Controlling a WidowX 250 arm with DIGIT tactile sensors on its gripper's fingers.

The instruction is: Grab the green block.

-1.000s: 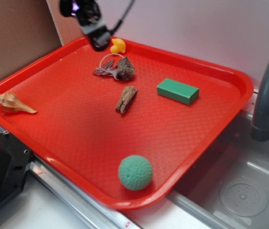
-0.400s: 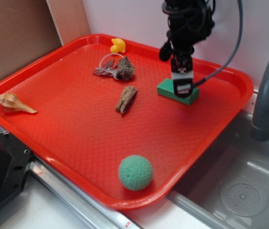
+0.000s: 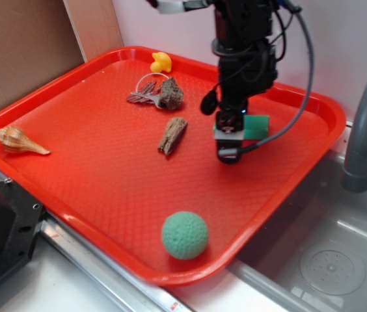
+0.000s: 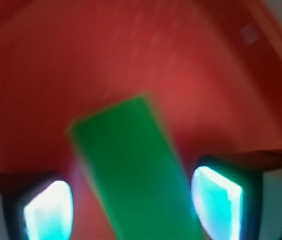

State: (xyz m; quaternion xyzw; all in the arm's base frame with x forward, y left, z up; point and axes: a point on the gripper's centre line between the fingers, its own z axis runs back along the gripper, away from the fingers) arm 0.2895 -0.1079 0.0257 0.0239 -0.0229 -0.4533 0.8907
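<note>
1. Claw (image 3: 228, 151) hangs low over the right-centre of the red tray (image 3: 73, 162), pointing down, arm reaching in from the top of the exterior view.
2. Green block (image 3: 257, 127) lies on the tray floor toward the right rear. In the exterior view only its right end shows; the rest is hidden behind the claw body.
3. Wrist view: the green block (image 4: 136, 170) sits between the two fingers, angled, its long axis running from upper left to lower right out of the bottom of the frame.
4. Claw (image 4: 131, 205) jaws are spread apart. Left finger (image 4: 48, 210) stands clear of the block with tray red showing between; right finger (image 4: 216, 200) is just beside the block's right edge.
5. The wrist view is blurred, so I cannot tell whether the right finger touches the block. No grip is visible.
6. Other things on the tray, all apart from the claw:
   - yellow duck (image 3: 161, 62) at the rear rim
   - dark rock (image 3: 170, 94) with a small metal piece (image 3: 143, 96) beside it
   - wood chunk (image 3: 172, 134) left of the claw
   - seashell (image 3: 19, 140) at the left edge
   - green ball (image 3: 185, 234) near the front rim
7. Tray overhangs a sink (image 3: 326, 253) on the right; grey faucet (image 3: 366, 123) stands past the tray's right rim.
</note>
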